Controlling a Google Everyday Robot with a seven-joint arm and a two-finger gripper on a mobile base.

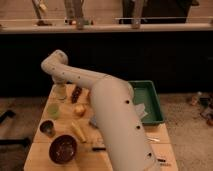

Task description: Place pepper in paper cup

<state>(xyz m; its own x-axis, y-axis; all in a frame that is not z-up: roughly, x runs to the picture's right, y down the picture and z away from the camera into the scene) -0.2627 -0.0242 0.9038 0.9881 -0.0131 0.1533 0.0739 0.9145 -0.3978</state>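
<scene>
A pale paper cup (60,91) stands at the far left of the wooden table (37,150). Right of it lies a dark reddish oblong thing (76,94) that may be the pepper. A small yellow item (80,110) lies nearer; I cannot tell which of the two is the pepper. My white arm (117,117) rises from the bottom right and bends at an elbow (55,63) just above the cup. My gripper is hidden behind or below the arm.
A green cup (53,111), a small dark cup (47,127), a long yellow item (78,131) and a dark bowl (63,149) stand on the left half of the table. A green tray (150,102) sits at the far right. A dark counter runs behind.
</scene>
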